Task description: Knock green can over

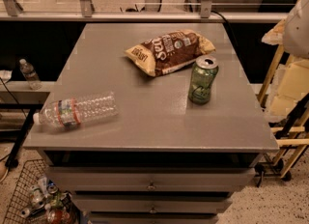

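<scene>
The green can [203, 79] stands upright on the grey table top [154, 117], right of centre, with its silver top and pull-tab facing up. It stands just in front of the right end of the brown chip bag [169, 50], close to it. My gripper is partly in view. Only a white rounded part [297, 27] of it shows at the right edge, above and to the right of the can.
A clear plastic water bottle [77, 109] lies on its side near the table's front left corner. Drawers [150, 185] run below the front edge. A wire basket of cans [36, 199] sits on the floor at lower left. A wooden rack [285, 97] stands to the right.
</scene>
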`<action>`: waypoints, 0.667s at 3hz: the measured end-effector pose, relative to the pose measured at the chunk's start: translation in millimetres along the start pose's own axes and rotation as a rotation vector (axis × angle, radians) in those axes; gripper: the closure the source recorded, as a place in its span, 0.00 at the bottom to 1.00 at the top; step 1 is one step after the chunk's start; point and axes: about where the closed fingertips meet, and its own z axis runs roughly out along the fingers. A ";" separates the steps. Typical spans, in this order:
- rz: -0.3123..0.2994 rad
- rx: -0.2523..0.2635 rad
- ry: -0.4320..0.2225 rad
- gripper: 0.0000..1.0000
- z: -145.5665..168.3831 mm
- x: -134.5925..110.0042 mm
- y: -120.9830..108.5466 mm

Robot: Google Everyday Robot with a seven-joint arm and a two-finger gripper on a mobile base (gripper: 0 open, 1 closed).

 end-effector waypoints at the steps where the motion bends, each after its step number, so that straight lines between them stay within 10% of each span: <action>1: 0.000 0.000 0.000 0.00 0.0 0.0 0.0; 2: 0.026 0.009 -0.028 0.00 0.4 0.4 0.5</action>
